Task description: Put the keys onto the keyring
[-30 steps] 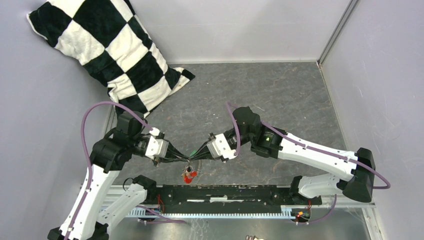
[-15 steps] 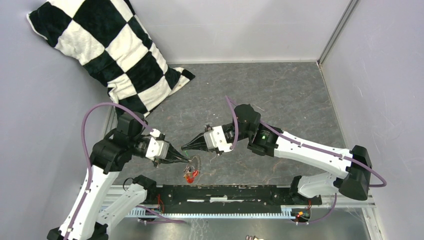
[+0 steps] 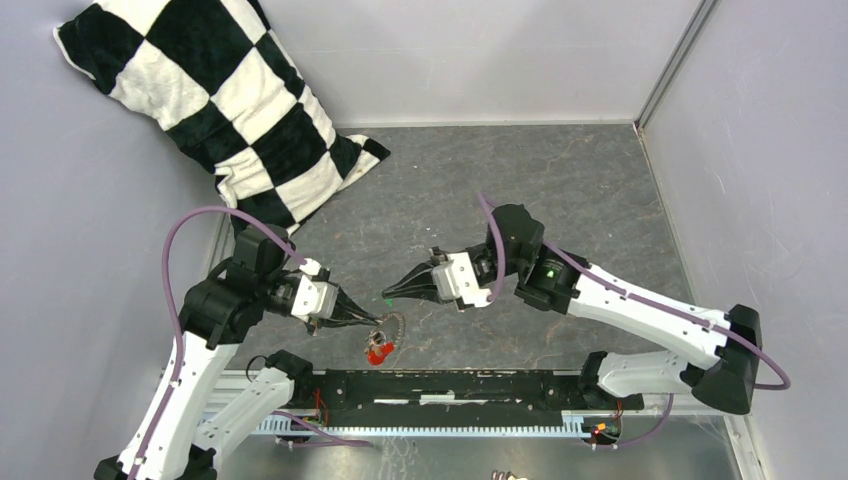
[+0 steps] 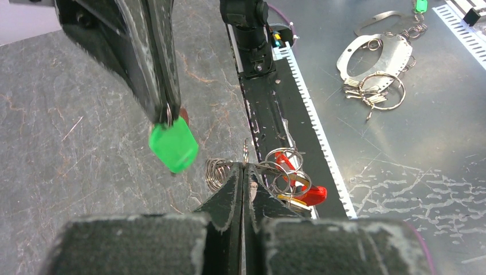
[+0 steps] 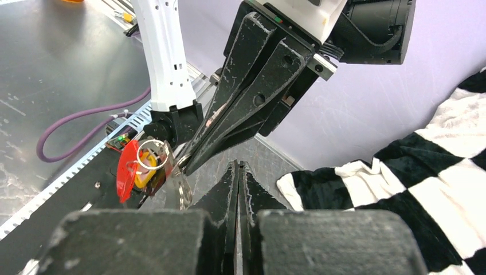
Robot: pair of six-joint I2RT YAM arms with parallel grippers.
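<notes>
Left gripper (image 4: 243,172) jaws together, clamped on the wire of the keyring (image 4: 216,173), with the coil sticking out just to the left of its tips in the wrist view. Hanging right under the tips is one bunch: small rings, yellow key (image 4: 291,199) and red strap (image 4: 314,195), looks clear of the counter (image 4: 74,143). Can't tell a red key from the strap. Right gripper (image 3: 387,293) jaws together too, clamped on the green key (image 4: 173,146), plastic head dangling below its tips. Green key is near the left gripper's tips, just up and to the side of the coil, not touching it. From above there's a gap between the two grippers.

Progress, my read: yellow looks already on the ring, green not threaded yet, red unclear. Left to do: bring the green key's hole to the wire end and slide it round the coil. Wire end is hidden by the tips, so can't say if the coil is pried apart.
</notes>
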